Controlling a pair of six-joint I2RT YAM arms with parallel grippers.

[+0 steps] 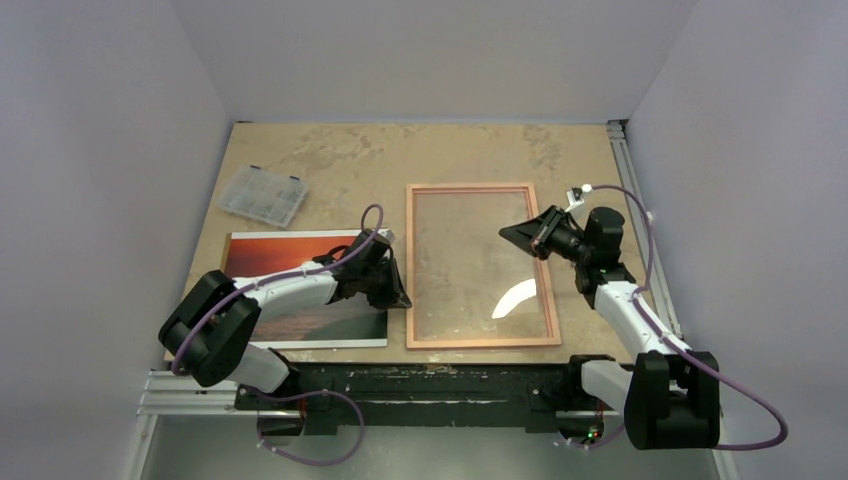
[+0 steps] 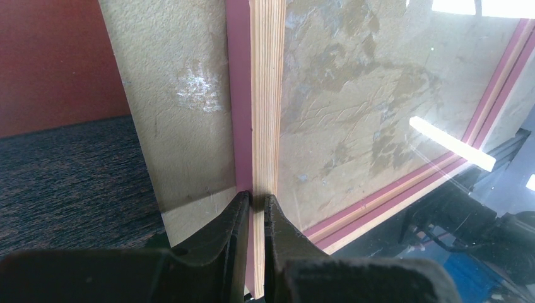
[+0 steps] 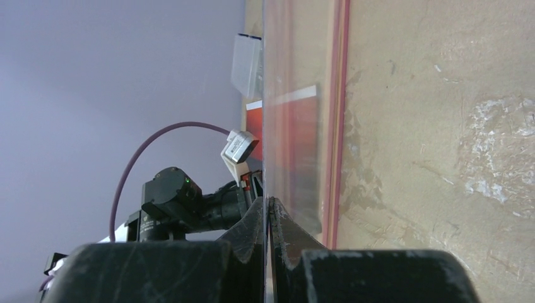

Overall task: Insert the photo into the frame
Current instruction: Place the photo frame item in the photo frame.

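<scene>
Frame sits mid-table with its clear pane lifted out of it. We judge the thin wood light and stiff and the pane slick and fragile, so the rails are the place to take hold. Photo lies face up just left of the frame, partly under the left arm; it looks glossy and limp, best lifted by an edge. Left gripper is pinched on the frame's left rail. Right gripper is fully closed at the frame's right side, holding the pane.
</scene>
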